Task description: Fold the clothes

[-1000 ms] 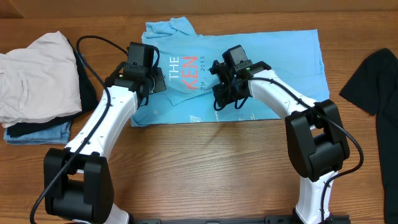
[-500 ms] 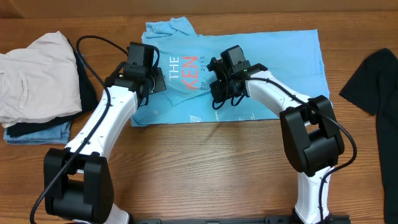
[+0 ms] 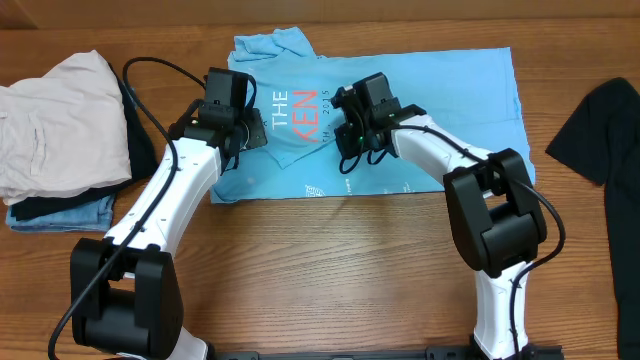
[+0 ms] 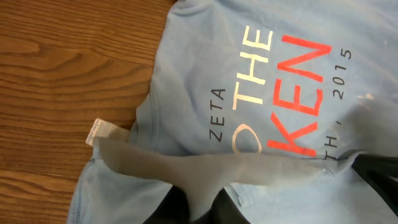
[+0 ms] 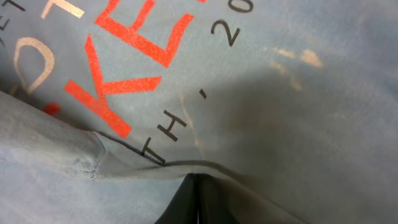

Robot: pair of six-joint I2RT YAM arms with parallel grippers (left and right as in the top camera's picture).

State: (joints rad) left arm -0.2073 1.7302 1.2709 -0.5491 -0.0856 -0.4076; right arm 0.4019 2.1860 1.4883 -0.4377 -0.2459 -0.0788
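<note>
Sky-blue cotton, the T-shirt [image 3: 440,100] lies spread on the wooden desk [image 3: 330,270], with a cream garment [image 3: 60,120] to its left and a black garment [image 3: 600,130] to its right, its white and red-orange lettering [image 3: 300,115] facing up. The right hand [image 3: 348,150] sits just beside the lettering, fingers pressed together, empty, at a ridge of the shirt's cloth. The left hand [image 3: 245,135] hovers over the shirt's left edge with a raised fold across its fingers; whether they are clamped cannot be told.

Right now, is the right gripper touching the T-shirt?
Touching. Right wrist view: the right gripper has its dark fingertips closed, empty, at a raised crease of the T-shirt.
</note>
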